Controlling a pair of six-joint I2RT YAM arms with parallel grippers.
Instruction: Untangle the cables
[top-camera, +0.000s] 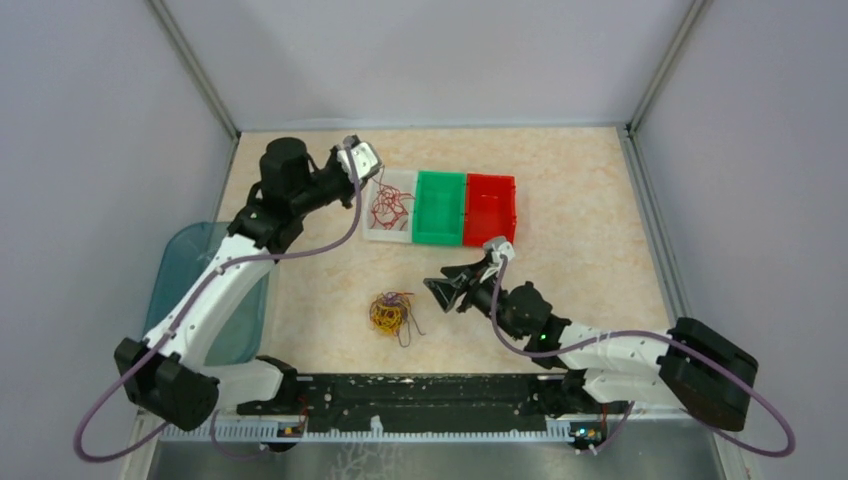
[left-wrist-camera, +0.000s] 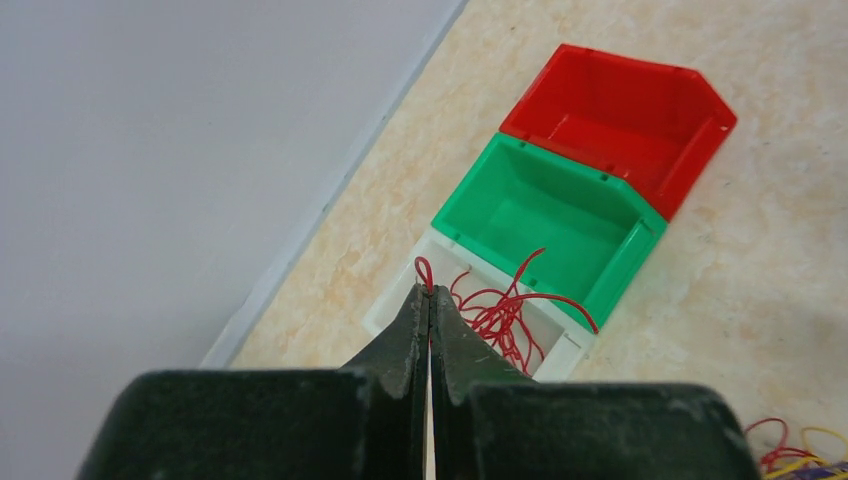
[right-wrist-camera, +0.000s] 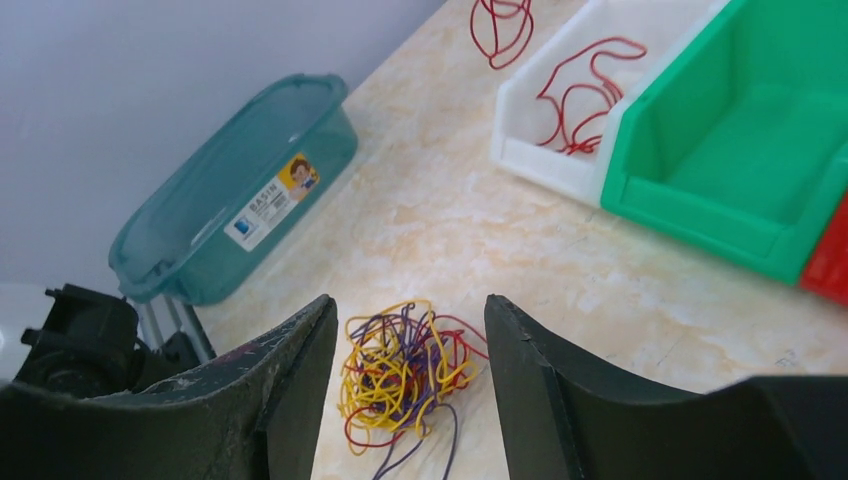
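Right claw (right-wrist-camera: 410, 308), open and empty, faces the yellow-purple tangle (right-wrist-camera: 400, 375) on the table (right-wrist-camera: 480, 230); left claw (left-wrist-camera: 430, 295) pinches a red cable (left-wrist-camera: 505, 315) over the white bin (left-wrist-camera: 568, 345). Risk: grabbing several strands tightens knots.

Cable tangle (top-camera: 390, 312) before bin row (top-camera: 441, 207); cable (top-camera: 388, 205) in leftmost bin (top-camera: 388, 237).

Teal tub (right-wrist-camera: 330, 150), label (right-wrist-camera: 266, 200) apparently reading BASIN
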